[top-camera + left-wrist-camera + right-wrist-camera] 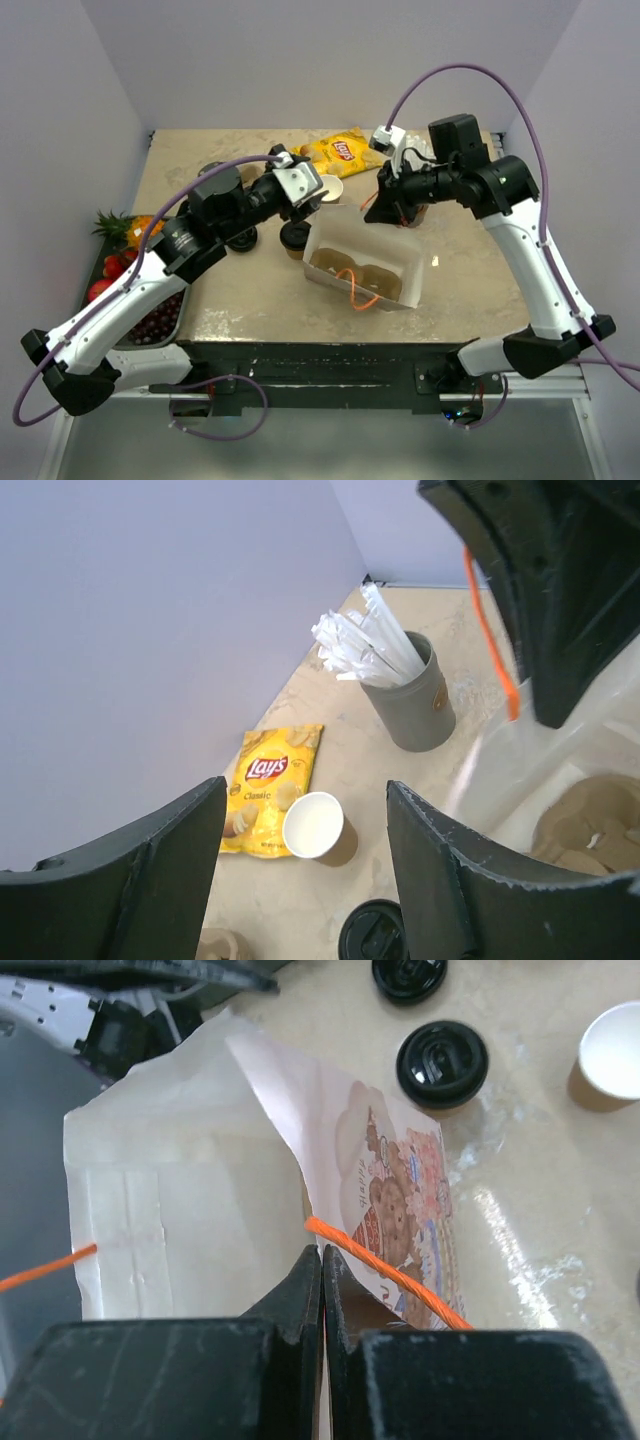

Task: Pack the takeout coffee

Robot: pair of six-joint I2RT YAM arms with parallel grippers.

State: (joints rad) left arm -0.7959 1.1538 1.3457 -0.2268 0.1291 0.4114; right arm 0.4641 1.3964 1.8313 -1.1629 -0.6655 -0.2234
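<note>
Left wrist view, near to far. We see the left gripper (305,800) standing wide with nothing between its fingers (130,880), poised over the table (400,780). Nearest, at the lower edge, is a black lid (375,935); we cannot tell whether it lies loose or caps something. Just beyond it stands the paper cup (318,828), upright, uncovered, white inside and apparently empty. Just beside the cup lies a yellow chip bag (268,790) reading "Lay's" and "Classic". Farther off, near the wall, is a grey cup of straws (410,700). At right is the white paper bag (560,750) with its orange handle (490,630) and a pulp carrier (590,820) inside.

Right wrist view. The right gripper (322,1260) is pinched shut on the paper bag's rim and holds the mouth up. The bag's side carries a bear print (390,1200); any lettering is too small to read. A second lid (410,975) lies beyond.

We judge the paper cup light, thin-walled and easily crushed, so it is best taken across the wall just below the rolled rim, with a gentle squeeze. We judge the black lid stiff, smooth and shallow, best taken by its edge.
</note>
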